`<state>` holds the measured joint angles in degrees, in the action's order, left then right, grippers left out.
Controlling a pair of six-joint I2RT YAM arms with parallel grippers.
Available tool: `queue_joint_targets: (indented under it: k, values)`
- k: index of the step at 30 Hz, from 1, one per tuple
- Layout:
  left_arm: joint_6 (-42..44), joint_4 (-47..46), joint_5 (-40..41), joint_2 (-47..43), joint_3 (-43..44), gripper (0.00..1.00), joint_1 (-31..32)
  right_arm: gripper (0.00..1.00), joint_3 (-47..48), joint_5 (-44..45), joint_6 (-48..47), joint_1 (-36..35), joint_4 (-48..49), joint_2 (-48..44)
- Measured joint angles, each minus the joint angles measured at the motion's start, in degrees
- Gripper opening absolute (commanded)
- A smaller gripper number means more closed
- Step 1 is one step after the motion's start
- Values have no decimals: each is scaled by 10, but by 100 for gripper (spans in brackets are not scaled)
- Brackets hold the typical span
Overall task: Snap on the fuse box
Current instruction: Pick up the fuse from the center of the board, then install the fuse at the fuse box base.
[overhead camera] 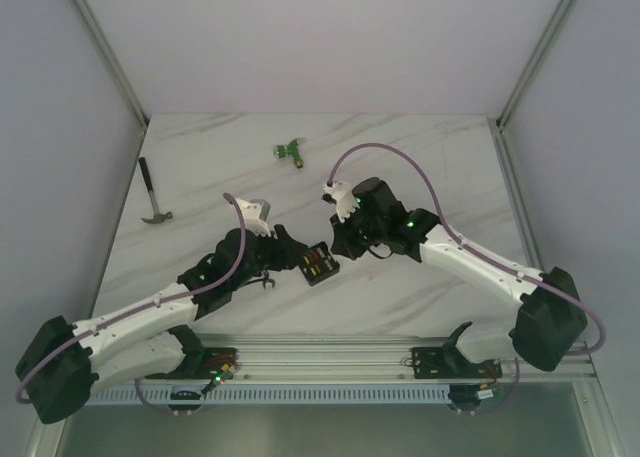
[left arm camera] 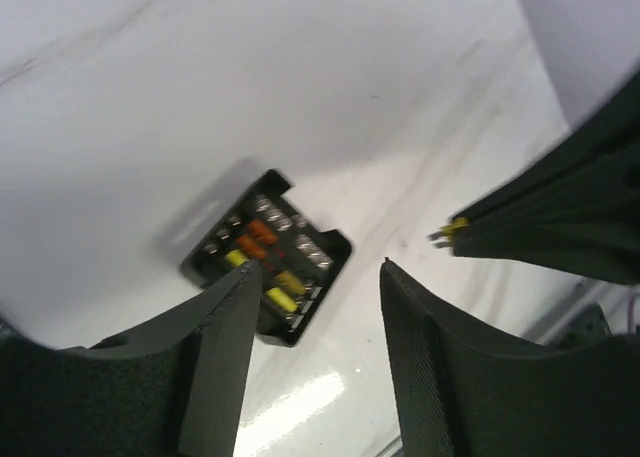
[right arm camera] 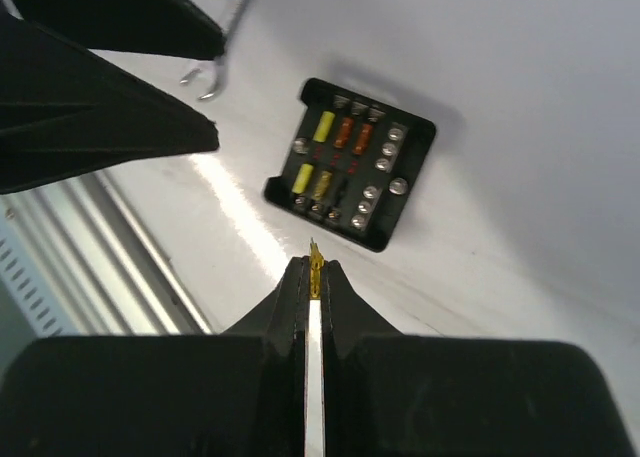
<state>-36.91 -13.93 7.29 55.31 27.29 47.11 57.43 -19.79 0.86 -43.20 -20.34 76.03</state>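
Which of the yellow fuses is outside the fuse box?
The yellow fuse pinched in the right gripper. The other yellow fuses sit in slots inside the fuse box.

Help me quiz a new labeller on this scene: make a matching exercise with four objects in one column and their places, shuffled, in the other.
Things
1. black square plastic fuse box
2. small hammer with a dark handle
3. green plastic connector
4. tiny yellow fuse

Places
A. pinched between the fingers of the right gripper
B. by the left edge of the white marbled table
C. far middle of the table
D. near the middle of the table, fuses showing

Pairs: 1-D, 2-B, 3-C, 4-A
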Motion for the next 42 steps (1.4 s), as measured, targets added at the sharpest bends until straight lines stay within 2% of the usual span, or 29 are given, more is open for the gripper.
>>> queue_joint_targets:
  k: [5,12,25,42]
  values:
    - [-63,14,18,35,-21,80,-41,0,23,97,51,-31,-12,49]
    - [-116,16,18,57,-27,99,-63,0,62,178,94,-85,-37,124]
    - [-181,16,-7,73,-53,100,-119,0,109,250,138,-115,-75,230]
    - [-192,16,-15,53,-63,100,-126,0,142,278,159,-129,-92,278]
